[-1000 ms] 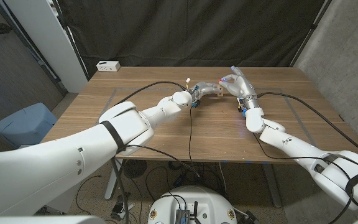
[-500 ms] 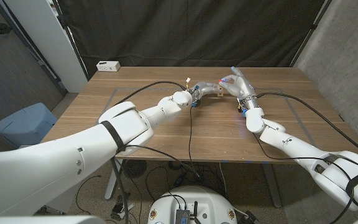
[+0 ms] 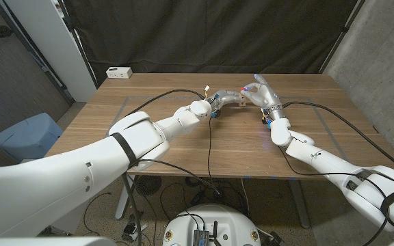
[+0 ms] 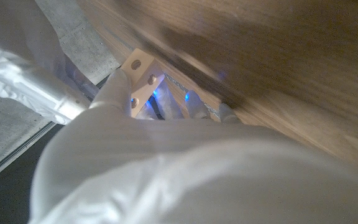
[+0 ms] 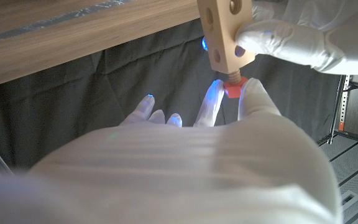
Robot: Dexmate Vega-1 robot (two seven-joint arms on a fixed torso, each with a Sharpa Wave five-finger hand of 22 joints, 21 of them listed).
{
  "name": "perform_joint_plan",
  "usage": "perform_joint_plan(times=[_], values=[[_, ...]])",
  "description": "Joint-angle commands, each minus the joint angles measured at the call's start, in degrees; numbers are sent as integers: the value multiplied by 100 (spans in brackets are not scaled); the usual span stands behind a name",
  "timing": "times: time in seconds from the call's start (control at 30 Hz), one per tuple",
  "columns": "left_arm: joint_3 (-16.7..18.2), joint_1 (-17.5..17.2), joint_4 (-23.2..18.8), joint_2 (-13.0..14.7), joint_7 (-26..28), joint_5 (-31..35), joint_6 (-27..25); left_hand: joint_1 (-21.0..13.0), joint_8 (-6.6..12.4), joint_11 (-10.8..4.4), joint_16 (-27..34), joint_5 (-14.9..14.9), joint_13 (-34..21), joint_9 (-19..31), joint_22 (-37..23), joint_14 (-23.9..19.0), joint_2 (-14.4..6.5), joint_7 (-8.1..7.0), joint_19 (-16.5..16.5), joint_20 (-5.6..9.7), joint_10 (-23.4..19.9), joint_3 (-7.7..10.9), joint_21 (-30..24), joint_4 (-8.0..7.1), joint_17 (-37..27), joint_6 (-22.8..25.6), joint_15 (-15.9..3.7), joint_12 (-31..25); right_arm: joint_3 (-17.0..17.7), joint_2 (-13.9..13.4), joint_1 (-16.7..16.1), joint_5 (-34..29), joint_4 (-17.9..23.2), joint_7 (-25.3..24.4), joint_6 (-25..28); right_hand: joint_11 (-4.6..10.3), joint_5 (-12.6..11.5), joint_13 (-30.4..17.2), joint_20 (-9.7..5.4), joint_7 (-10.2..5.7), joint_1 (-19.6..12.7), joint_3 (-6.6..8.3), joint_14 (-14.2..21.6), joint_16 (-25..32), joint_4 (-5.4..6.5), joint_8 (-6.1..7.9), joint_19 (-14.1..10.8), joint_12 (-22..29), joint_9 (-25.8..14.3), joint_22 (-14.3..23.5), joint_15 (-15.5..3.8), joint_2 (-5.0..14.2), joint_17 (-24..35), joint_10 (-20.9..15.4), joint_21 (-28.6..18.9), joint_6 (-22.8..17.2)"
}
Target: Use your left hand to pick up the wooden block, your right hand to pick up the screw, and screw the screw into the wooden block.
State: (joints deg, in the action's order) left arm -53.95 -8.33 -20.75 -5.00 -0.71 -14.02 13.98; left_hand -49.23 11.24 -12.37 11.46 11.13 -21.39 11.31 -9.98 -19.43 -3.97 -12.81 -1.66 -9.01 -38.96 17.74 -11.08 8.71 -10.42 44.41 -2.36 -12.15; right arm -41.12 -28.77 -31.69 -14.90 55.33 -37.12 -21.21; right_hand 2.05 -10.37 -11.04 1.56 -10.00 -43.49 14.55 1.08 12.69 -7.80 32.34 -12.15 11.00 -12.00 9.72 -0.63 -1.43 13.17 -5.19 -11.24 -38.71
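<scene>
Left hand (image 3: pixel 221 100) holds the block (image 5: pixel 224 32) up over the table's (image 3: pixel 183 143) far middle. Right hand (image 3: pixel 260 93) pinches the red-headed screw (image 5: pixel 234 85), tip seated in the block's end. Risk: a tilted screw could cross-thread or slip from the fingertips.

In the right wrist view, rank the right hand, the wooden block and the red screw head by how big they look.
1. Right hand: by far the largest, because it is nearest the camera.
2. Wooden block, cut off by the picture's edge.
3. Screw: smallest, pinched at the block's end.
</scene>
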Motion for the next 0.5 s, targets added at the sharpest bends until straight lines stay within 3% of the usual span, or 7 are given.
perform_joint_plan(times=[0.03,0.5], values=[[-9,-20,-106,44,15,4,-75,-38,21,15,10,44,-26,17,-22,-22,-18,4,-10,-51,6,38,-21,-9,-1,6,-283,-35,-5,-23,21,18,8,93,1,15,-43,-34,6,-11,57,-35,-29,-18,-1,-39,31,-5,-8,34,39,-13,10,4,19,52],[-15,-23,-152,59,8,7,-107,-44,17,15,4,45,-27,16,-22,-9,-16,4,-6,-53,-3,39,-19,-4,1,-9,-279,-39,14,-35,13,67,2,151,-42,-45,-43,-35,4,5,141,-75,-68,-28,13,-144,63,-16,19,34,67,-69,10,83,21,240]])
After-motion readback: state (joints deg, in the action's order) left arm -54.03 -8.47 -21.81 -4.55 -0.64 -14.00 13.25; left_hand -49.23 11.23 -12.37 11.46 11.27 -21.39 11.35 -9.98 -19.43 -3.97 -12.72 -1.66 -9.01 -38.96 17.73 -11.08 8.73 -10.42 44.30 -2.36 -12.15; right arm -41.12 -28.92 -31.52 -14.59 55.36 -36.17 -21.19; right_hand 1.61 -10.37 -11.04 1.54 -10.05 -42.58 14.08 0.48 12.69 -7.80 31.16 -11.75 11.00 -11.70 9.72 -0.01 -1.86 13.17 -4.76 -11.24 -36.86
